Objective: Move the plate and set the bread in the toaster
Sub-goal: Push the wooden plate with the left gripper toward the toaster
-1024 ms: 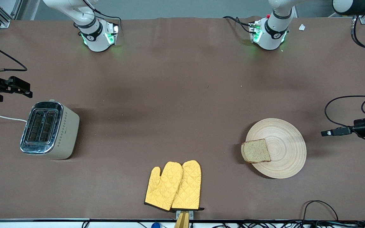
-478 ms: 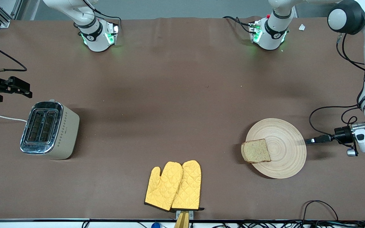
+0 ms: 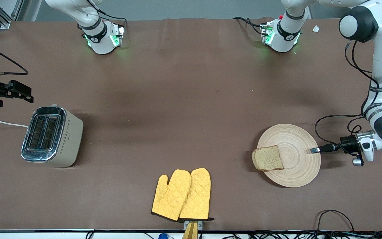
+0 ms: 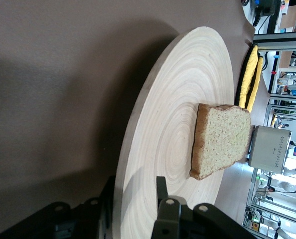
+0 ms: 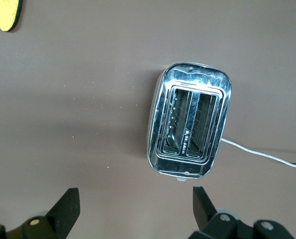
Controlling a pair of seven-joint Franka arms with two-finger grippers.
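The pale wood plate [image 3: 298, 159] lies toward the left arm's end of the table. The brown bread slice [image 3: 268, 158] lies on the plate's edge that faces the right arm's end, slightly overhanging it. My left gripper [image 3: 314, 150] is closing at the plate's rim at the left arm's end. In the left wrist view its jaws [image 4: 134, 186] straddle the plate's [image 4: 187, 84] rim, one finger above and one outside, with the bread [image 4: 221, 137] farther along. The cream toaster [image 3: 50, 136] stands toward the right arm's end. My right gripper [image 3: 28, 94] waits open over the table beside it, and the right wrist view [image 5: 135, 204] shows the toaster's slots [image 5: 190, 127].
Two yellow oven mitts [image 3: 181, 194] lie near the table's front edge, between toaster and plate. The toaster's white cord [image 3: 2, 122] runs off the right arm's end. Black cables [image 3: 333, 217] loop at the front edge near the plate.
My left gripper has moved in from the left arm's end of the table to the plate's rim. The right arm, plate, bread and toaster have not moved.
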